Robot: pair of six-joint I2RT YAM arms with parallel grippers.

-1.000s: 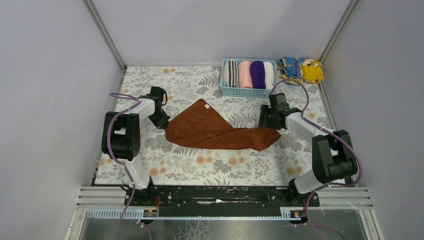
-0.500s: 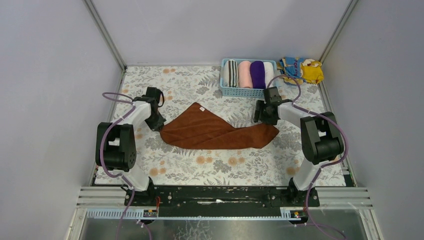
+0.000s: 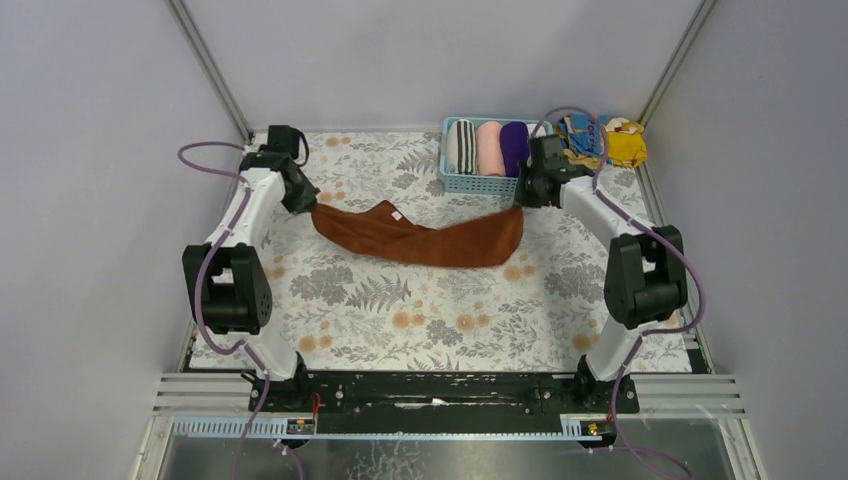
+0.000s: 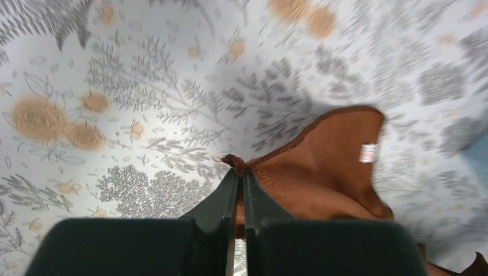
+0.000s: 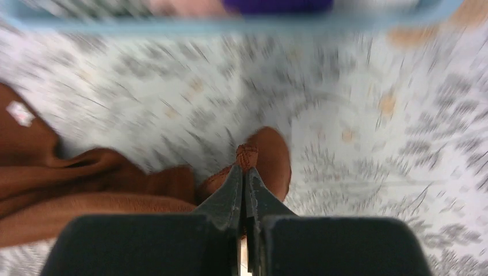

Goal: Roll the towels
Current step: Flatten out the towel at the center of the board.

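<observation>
Top external: pinching soft rust-brown terry towel point(image 3: 420, 243) with left gripper point(image 3: 312, 206) and right gripper point(image 3: 520, 205), near blue plastic basket point(image 3: 480, 186). Pull apart gently (no tugging), lay flat.

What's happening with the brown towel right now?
Both arms hold the rust-brown towel by opposite corners: the left pincer is shut on its left corner, the right pincer on its right corner. The cloth stretches between them across the far half of the table, sagging in the middle, not yet rolled. The purple towel sits rolled in the blue basket at the far right.
</observation>
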